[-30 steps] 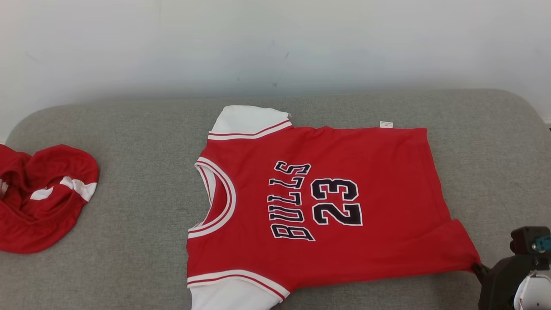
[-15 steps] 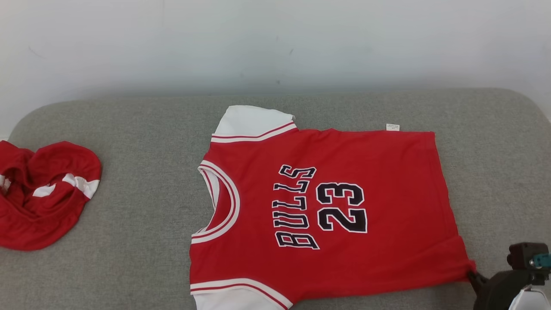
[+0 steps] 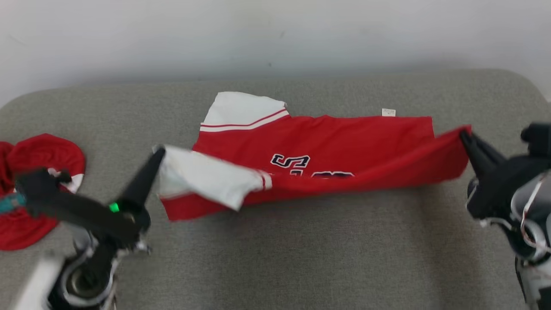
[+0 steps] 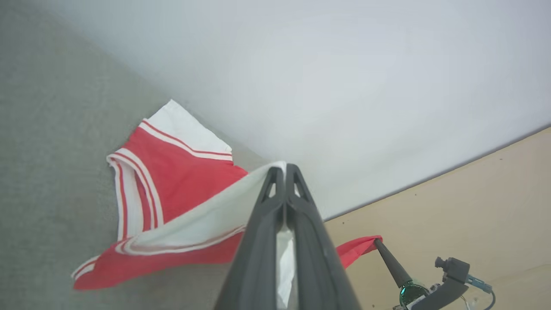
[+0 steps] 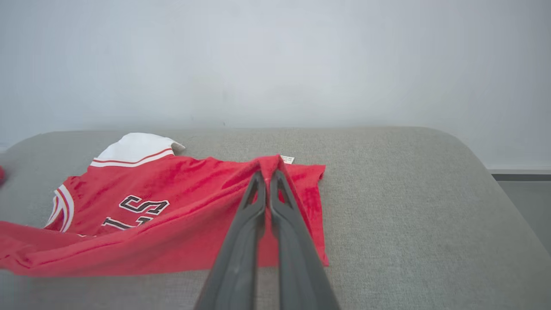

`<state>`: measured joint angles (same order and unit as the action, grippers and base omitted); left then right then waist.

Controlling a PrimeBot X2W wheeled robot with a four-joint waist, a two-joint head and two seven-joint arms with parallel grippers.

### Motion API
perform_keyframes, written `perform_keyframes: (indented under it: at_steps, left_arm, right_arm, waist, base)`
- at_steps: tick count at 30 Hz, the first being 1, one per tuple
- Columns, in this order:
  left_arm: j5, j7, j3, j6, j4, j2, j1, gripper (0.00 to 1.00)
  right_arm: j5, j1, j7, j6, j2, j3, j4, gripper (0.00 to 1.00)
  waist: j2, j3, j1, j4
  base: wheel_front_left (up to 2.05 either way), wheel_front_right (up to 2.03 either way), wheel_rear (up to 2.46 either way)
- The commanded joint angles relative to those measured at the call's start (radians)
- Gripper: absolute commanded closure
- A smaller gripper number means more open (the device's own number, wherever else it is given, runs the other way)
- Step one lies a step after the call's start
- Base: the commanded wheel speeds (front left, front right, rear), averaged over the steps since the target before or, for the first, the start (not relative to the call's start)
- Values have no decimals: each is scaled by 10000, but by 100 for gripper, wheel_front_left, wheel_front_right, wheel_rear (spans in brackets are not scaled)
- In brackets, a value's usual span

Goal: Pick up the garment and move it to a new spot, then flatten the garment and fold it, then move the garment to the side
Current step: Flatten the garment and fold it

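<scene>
The garment [image 3: 344, 133], a red jersey with white sleeves, lies about mid-way along the grey cushion [image 3: 301, 258], nearer its far edge than its near edge; the far half is flat on the cushion, with the far sleeve [image 3: 241, 112] and a small label [image 3: 388, 112] spread toward the far edge; the near half is held off the cushion and is draped over the printed lettering, so that only part of it is seen; the near sleeve [image 3: 202, 178] is pinched by the left gripper [image 3: 159, 151], fingers closed tight on white cloth; the near hem corner is pinched by the right gripper [image 3: 463, 134], fingers likewise closed on red cloth, as is confirmed in both wrist views; the step is judged to be the lengthwise half-fold, part done. Risks: the sleeve sags below the left pinch, so a doubled or creased sleeve could be trapped inside the fold; only the sleeve is gripped on that side, so the red shoulder may lag and a skewed fold line result; the hem corner is held out past the lower hem toward the cushion's right edge, so the edges could be laid mismatched if it is set down there; too much tension between the two pinches could drag the flat half toward the near edge; thin cloth could slip from either pinch. A second red garment [image 3: 38, 159] is bunched at the left edge, close beside the left arm, and could be snagged.
</scene>
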<state>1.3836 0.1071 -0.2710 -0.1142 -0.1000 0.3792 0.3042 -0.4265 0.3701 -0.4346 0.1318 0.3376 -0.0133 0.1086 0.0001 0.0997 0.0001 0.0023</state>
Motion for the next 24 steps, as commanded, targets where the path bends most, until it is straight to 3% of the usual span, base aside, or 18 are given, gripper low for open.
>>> perform_keyframes:
  at_steps: [1, 5, 10, 13, 20, 24]
  left_arm:
    - [87, 205, 60, -44, 150, 128, 701, 100]
    - [-387, 466, 139, -290, 665, 308, 2764, 100]
    - [-1763, -493, 371, -856, 1797, 377, 5489, 100]
    - [-1980, -811, 621, -975, 2487, 234, 7096, 100]
    - [-2662, -1071, 532, -872, 3526, 330, 9808, 100]
    - [-3494, -1582, 272, -547, 4054, 572, 11388, 100]
  right_arm:
    - [-189, 549, -5, -20, 66, -89, 5, 100]
    - [-638, 2134, -133, -20, 146, -385, 279, 100]
    - [-1165, 4432, -15, -20, -126, -550, 1029, 100]
    - [-1180, 5731, 208, -20, -361, -532, 1622, 100]
    - [-1132, 8146, 878, -20, -1162, -132, 3153, 100]
    - [-897, 9714, 1754, -20, -1702, 320, 4047, 100]
  waist:
    - [-1, 401, -1, -270]
    - [-1, 1050, -1, -519]
    - [-1, 1905, -1, -871]
    - [-1, 2383, -1, -1043]
    - [-1, 3559, -1, -1459]
    - [-1, 4502, -1, -1720]
  base:
    - [0, 0, 0]
    - [0, 0, 0]
    - [0, 0, 0]
    - [0, 0, 0]
    - [0, 0, 0]
    - [0, 0, 0]
